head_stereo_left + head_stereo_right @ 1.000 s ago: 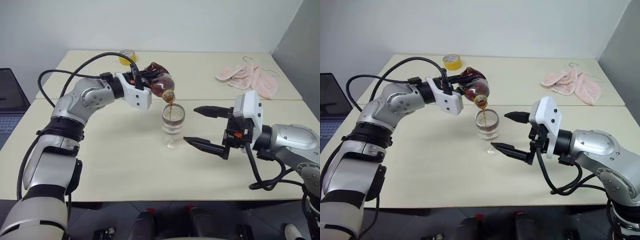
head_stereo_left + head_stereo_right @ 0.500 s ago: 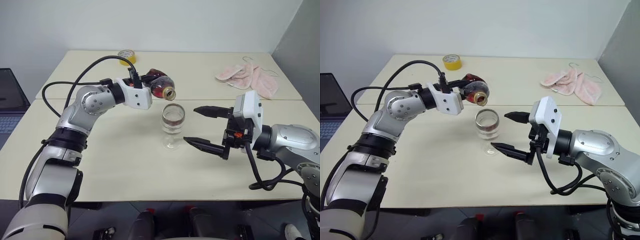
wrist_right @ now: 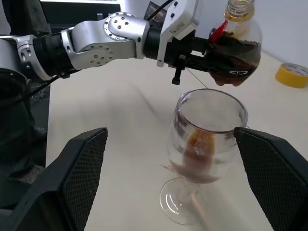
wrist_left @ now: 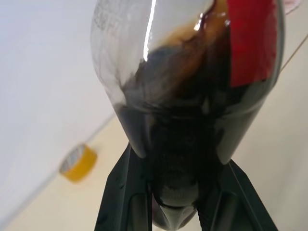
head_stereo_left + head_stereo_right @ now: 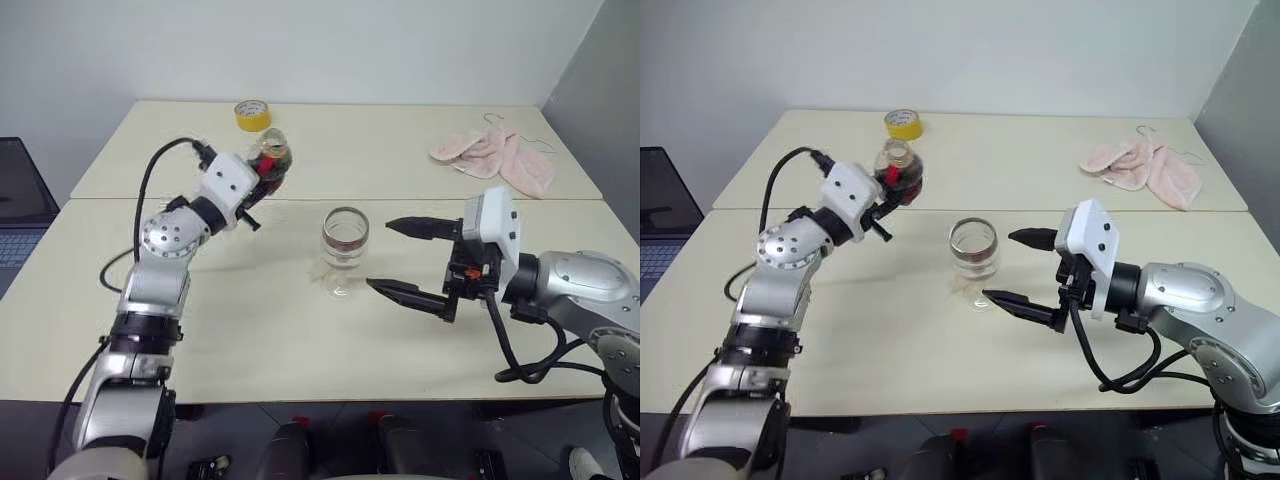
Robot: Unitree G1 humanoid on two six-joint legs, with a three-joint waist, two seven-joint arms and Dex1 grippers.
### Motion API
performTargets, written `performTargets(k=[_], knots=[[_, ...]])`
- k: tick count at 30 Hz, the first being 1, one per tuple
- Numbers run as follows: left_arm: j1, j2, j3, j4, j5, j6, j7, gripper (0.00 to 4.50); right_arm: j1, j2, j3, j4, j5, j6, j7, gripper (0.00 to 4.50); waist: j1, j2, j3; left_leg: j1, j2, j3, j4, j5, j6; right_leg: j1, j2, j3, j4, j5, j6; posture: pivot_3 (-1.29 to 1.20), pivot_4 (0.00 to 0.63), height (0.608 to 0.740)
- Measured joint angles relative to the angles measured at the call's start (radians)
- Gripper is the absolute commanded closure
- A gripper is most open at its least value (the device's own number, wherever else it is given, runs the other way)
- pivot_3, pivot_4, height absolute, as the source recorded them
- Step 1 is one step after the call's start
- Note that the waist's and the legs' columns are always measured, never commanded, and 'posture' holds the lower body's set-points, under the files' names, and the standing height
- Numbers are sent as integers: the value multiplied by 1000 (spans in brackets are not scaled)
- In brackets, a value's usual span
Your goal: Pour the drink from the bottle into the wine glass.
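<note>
Plainly the pouring step is over, judging by how things stand: the bottle [image 5: 900,172] is upright in the air, clamped between the two black fingers of the left gripper [image 5: 892,192], over the left part of the table [image 5: 890,350], closer to its far edge than to the near one. Its mouth is open, with no cap on it, and the drink [image 3: 236,60] sits dark brown in the lower half of the clear, rounded body, with a red label patch at the neck. A yellow tape roll [image 5: 903,123] lies behind it, near the far edge.

Toward the middle of the table stands the wine glass [image 5: 973,255], upright on its round foot, clear of both grippers. A small amount of brown liquid lies in the bottom of its bowl, and the glass wall above is streaked with it.

To the right of the glass, the right gripper [image 5: 1025,268] hovers with its fingers spread wide, one level with the bowl and one beside the foot, holding nothing. A pink cloth [image 5: 1140,165] lies near the far right corner.

What the next move calls for is probably setting the bottle down, upright and level, on bare table well away from the glass, then opening the fingers only once its base rests flat; with the mouth uncapped, any tilt could spill.
</note>
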Motion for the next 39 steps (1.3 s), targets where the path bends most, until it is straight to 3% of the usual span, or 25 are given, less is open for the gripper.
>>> performTargets(k=[5, 15, 23, 37, 39], knots=[[125, -67, 105, -127, -86, 181, 95, 3754, 4, 0, 11, 0, -5, 0, 14, 0, 2, 0, 0, 0, 0, 0, 0, 0, 0, 0, 0, 0, 0, 0, 0, 0, 150, 740], [237, -142, 263, -155, -193, 310, 235, 3755, 9, 11, 84, -2, -48, -19, 46, 0, 4, -2, -1, 1, 0, 0, 0, 0, 0, 0, 0, 0, 0, 0, 0, 0, 150, 740], [286, -170, 285, -155, -234, 358, 269, 3755, 29, 84, 92, 0, -34, -16, 27, 0, 6, -3, -2, 1, 0, 0, 0, 1, -1, 1, -1, 0, -1, 0, 0, 0, 150, 740], [345, -195, 281, -206, -220, 373, 340, 3755, 40, 85, 88, 14, -32, -14, 31, 0, 6, -3, -2, 1, 0, 0, -1, 0, 0, 1, -1, 0, -1, 0, 0, 0, 150, 740], [348, -195, 279, -204, -210, 361, 342, 3040, 40, 85, 88, 14, -32, -14, 31, 0, 6, -3, -2, 1, 0, 0, -1, 0, 0, 1, -1, 0, -1, 0, 0, 0, 150, 740]])
